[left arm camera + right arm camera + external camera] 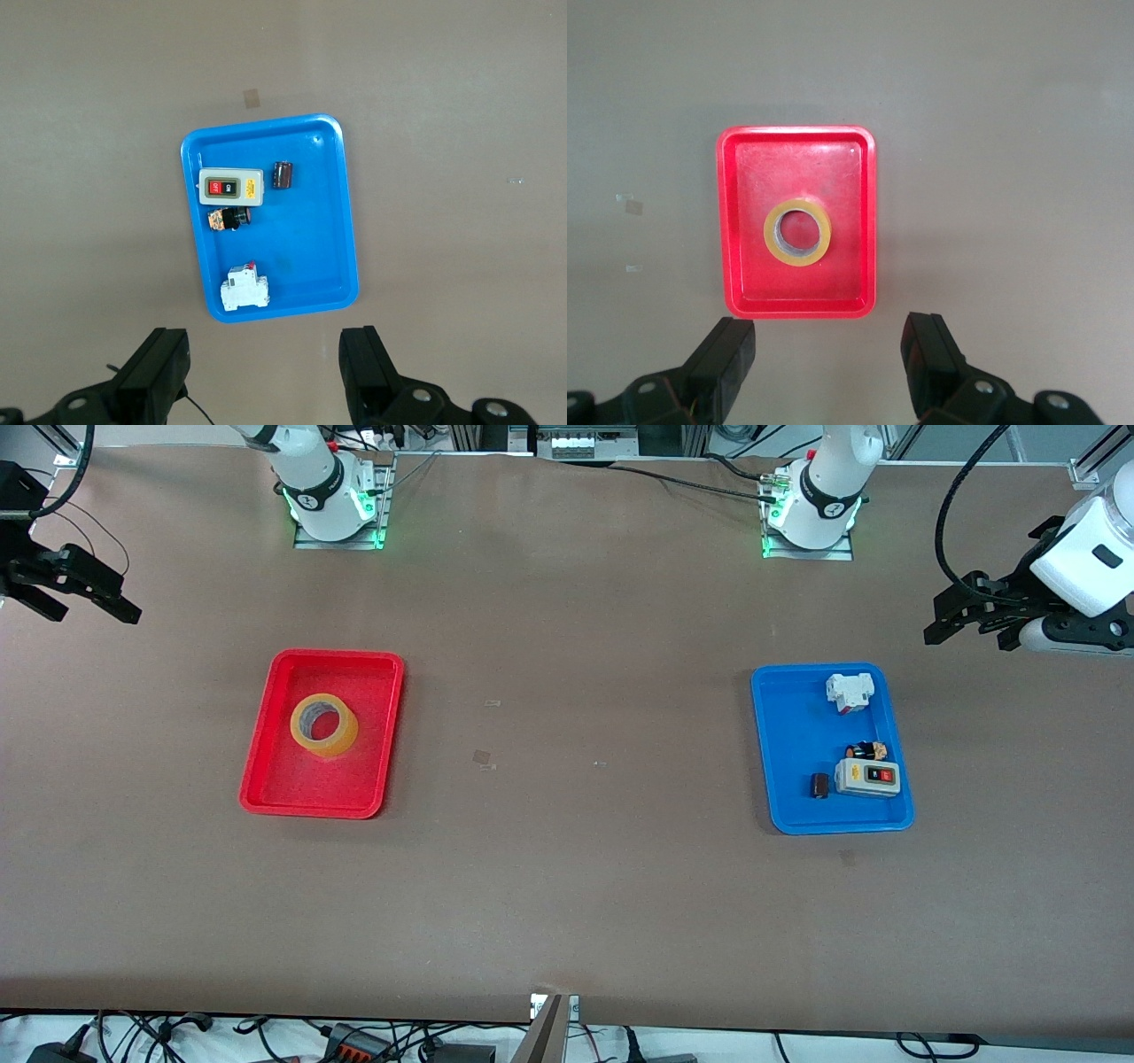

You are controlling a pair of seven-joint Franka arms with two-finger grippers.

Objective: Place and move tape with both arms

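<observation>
The roll of tape [324, 725] lies flat, hole up, in the red tray [266, 779] toward the right arm's end of the table; with the tray's middle as the centre of a dial in the front view, the roll sits slightly toward twelve o'clock. The blue tray [797, 735] toward the left arm's end holds four small parts: a white breaker [849, 691] at about one o'clock, a grey switch box [867, 777] at about four, a small dark-and-orange part [866, 751] just above it, and a dark cylinder [820, 786] beside the box. No tape in the blue tray. The right gripper [75, 593] hangs high at the table's end, at roughly ten o'clock from the red tray; its wrist view shows the fingers [722, 363] wide apart with nothing between them, looking down on tray and roll. The left gripper [970, 615] hangs high off the other end, at about two o'clock from the blue tray, fingers [159, 363] likewise spread and holding nothing. Both arms wait, drawn back. Judgement: this layout fits either the tape waiting in the red tray for pick-up, or the tape already delivered there and the arms retired; one moment does not decide which. Any grasp of the roll would call for a descent from above with one finger into the hole, one outside the wall.
</observation>
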